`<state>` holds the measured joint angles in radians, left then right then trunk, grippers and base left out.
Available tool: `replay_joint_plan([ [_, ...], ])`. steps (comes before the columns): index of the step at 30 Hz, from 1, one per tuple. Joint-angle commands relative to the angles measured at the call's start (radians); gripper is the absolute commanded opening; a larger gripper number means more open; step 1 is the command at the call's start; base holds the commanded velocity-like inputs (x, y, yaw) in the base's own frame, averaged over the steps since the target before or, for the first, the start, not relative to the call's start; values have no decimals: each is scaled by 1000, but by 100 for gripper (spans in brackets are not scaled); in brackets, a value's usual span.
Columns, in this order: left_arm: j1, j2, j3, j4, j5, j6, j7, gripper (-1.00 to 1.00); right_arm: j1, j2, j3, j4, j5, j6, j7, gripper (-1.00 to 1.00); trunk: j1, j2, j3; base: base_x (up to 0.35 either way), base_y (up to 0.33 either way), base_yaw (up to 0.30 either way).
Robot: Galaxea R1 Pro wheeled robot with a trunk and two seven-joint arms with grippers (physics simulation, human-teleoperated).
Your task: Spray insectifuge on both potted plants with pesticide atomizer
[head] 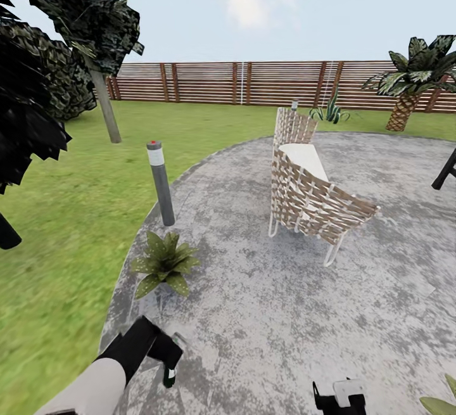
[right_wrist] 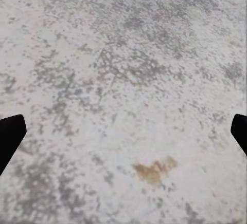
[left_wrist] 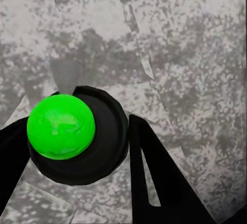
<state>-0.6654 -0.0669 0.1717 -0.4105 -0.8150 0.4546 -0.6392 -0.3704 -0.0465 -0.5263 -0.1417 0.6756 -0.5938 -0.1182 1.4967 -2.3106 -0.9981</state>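
Note:
My left gripper (head: 166, 359) hangs low over the stone patio (head: 285, 313), shut on the pesticide atomizer (head: 170, 375), a small dark bottle with a white strip. From the left wrist, the atomizer (left_wrist: 60, 126) appears end-on as a bright green round top in a dark body, pinched between two black fingers (left_wrist: 154, 172). One potted plant (head: 163, 263), a speckled green rosette, sits at the patio's edge just beyond the left gripper. Leaves of another potted plant (head: 441, 404) show at the bottom right corner. My right gripper (head: 341, 397) is open over bare stone (right_wrist: 123, 106).
A grey bollard lamp (head: 161, 180) stands behind the near plant. A woven chair (head: 310, 190) occupies mid-patio. Lawn (head: 57, 225) lies left, with a tree trunk (head: 106, 108). A slatted fence (head: 253, 82), spiky plant (head: 329, 111) and palm (head: 411, 85) line the back.

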Motion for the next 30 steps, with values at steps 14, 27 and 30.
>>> replay_joint_plan([
  [14, -9, 99, -141, 24, -29, -323, -286, -100, -26, -6, 163, -320, 84, 147, 609, 100, 0, 0, -1, 0, 0, 0],
  [27, -16, 88, -330, 28, -91, -314, -411, -100, -50, 72, 461, -390, 108, 160, 858, -100, 0, 0, -1, 0, 0, 0],
  [30, -15, 85, -327, 28, -93, -313, -412, -100, -51, 104, 462, -395, 108, 160, 896, -100, 0, 0, -1, 0, 0, 0],
])
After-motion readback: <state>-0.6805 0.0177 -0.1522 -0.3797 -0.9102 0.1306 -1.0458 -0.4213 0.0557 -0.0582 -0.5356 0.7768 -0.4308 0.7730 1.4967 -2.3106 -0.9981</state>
